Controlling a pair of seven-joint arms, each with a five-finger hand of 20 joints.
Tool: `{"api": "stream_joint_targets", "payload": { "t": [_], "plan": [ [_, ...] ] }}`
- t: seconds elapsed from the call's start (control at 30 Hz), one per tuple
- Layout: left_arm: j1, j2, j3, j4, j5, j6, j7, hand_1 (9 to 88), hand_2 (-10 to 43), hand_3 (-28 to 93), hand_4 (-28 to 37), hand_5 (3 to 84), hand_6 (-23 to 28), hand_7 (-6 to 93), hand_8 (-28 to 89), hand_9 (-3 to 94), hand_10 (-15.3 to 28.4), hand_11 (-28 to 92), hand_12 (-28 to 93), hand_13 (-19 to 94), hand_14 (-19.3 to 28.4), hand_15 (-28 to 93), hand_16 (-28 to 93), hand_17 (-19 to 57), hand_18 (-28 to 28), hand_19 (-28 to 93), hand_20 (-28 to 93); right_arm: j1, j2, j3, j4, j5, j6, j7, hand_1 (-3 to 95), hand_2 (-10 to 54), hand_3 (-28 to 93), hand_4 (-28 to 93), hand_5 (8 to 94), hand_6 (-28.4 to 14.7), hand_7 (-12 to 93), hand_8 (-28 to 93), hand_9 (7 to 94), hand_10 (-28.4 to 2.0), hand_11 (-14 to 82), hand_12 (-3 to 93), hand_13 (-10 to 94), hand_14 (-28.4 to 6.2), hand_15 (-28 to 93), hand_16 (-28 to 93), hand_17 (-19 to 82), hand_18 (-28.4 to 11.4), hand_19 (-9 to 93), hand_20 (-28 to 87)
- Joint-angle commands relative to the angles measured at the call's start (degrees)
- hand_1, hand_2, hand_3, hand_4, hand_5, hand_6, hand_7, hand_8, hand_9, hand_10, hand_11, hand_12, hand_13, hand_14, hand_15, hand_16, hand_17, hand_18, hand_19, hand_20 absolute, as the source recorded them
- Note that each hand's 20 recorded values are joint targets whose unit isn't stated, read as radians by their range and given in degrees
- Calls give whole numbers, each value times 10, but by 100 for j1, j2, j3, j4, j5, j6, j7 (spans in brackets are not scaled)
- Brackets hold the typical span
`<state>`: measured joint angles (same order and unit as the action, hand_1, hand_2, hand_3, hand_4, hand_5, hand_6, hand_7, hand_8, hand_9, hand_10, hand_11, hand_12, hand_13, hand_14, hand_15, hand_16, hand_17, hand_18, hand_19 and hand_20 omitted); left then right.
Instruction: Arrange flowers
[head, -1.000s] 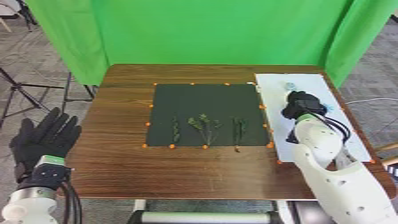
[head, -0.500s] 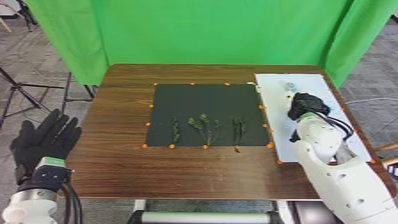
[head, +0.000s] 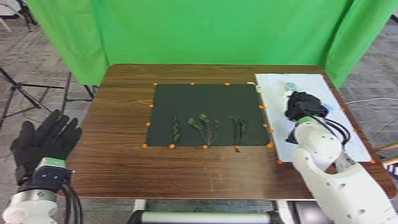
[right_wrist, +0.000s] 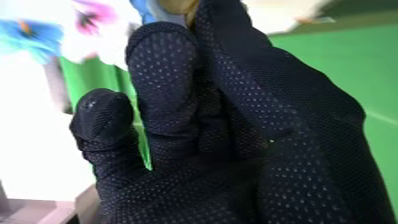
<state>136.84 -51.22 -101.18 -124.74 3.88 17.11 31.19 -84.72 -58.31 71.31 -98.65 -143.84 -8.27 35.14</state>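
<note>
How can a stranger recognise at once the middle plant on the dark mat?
On the brown table, find the dark mat and its edge nearest the robot. Near that edge lies the middle plant, spreading into several leafy tops, while the left plant and the right plant are narrow.

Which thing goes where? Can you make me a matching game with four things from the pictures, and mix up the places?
Things:
1. left hand
2. right hand
3. middle leafy stems
4. green curtain

Places:
A. behind the table
B. over the white sheet
C. left of the table
D. on the dark mat

Right pairs: 1-C, 2-B, 3-D, 4-A
</note>
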Motion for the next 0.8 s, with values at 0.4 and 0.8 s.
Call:
{"api": "stream_joint_targets", "payload": {
  "t": [0.4,0.8],
  "plan": [
    [-935,84,449,454,122,-292,-462,245,180,708,-283,410,62,152,-116,361,128,201,71,246,122,335,-122,-30,109,337,71,1050,-1114,-1306,-632,519,562,-938,626,-95,754,-283,736,-6,339,87,848,-84,132,454,769,-28,527,422,436,-205,932,405],
    [-2042,390,1031,799,489,-215,-737,236,184,702,-283,387,55,131,-105,310,120,178,58,192,97,282,-117,-29,93,313,70,1298,-2089,-2306,-123,577,573,-1618,623,-95,761,-283,734,-5,344,89,850,-84,136,456,770,-27,532,421,437,-204,932,409]
  ]
}}
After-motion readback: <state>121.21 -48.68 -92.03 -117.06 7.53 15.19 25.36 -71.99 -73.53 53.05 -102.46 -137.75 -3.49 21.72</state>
